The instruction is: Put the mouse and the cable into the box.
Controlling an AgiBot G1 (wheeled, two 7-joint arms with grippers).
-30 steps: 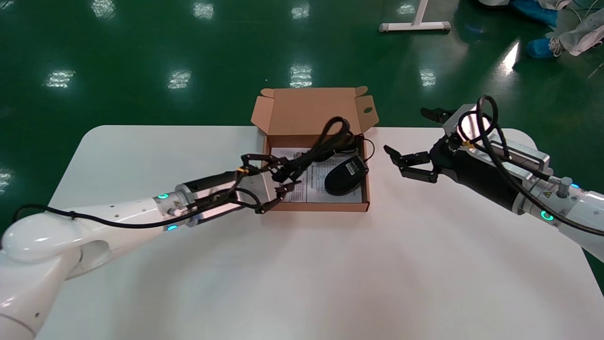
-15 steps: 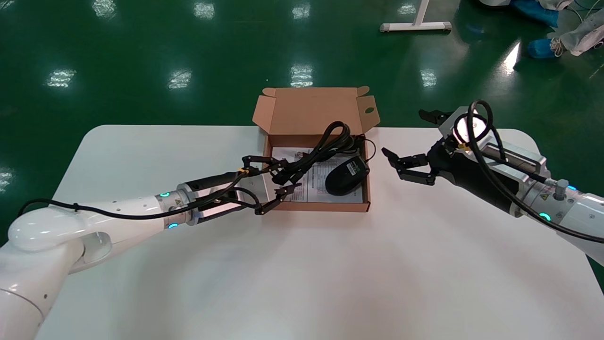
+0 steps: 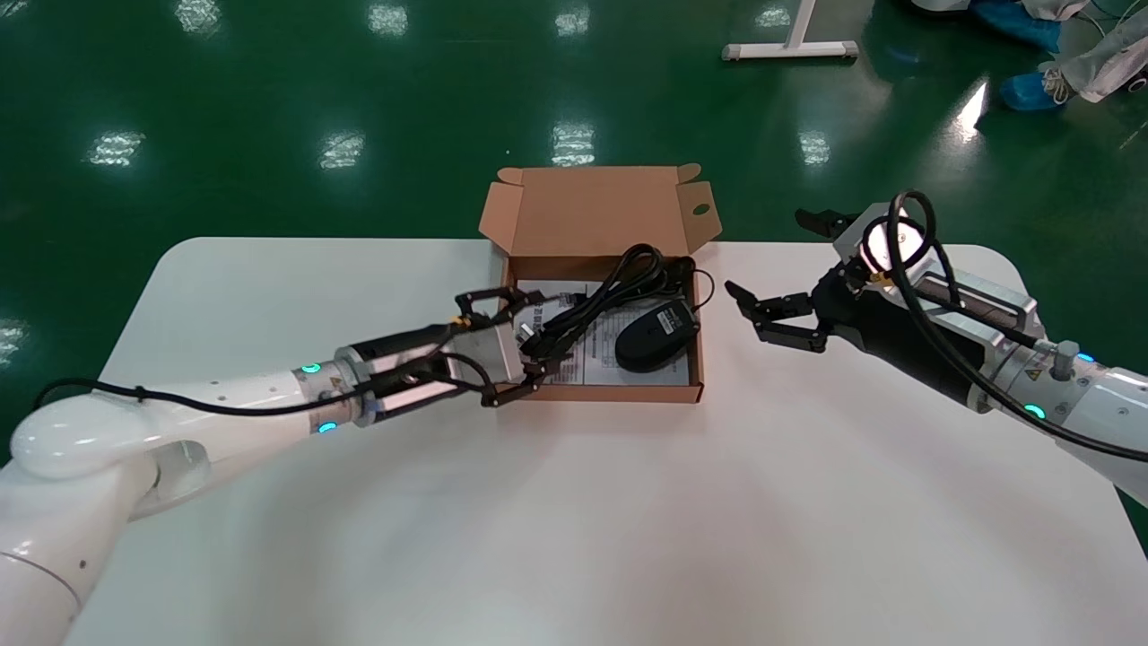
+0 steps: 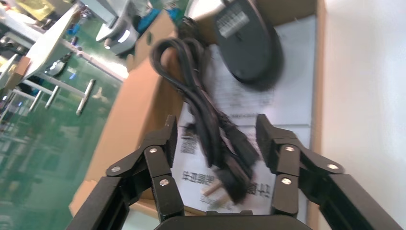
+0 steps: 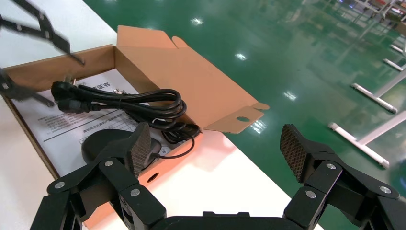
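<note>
Your workspace: a white surface (image 3: 574, 538) over a glossy green floor (image 3: 269, 81).
You look down on rounded corners at the surface's far edge, and the floor mirrors rows of ceiling lights as pale patches (image 3: 571, 144). Beyond that edge you see the white T-shaped foot of a stand (image 3: 789, 49) resting on the floor. Toward the far right lie blue items (image 3: 1022, 90) and a heap of light cloth (image 3: 1099, 67), too small to identify. In the right wrist view you can pick out more white frame feet (image 5: 373, 97) standing on the same green floor.
</note>
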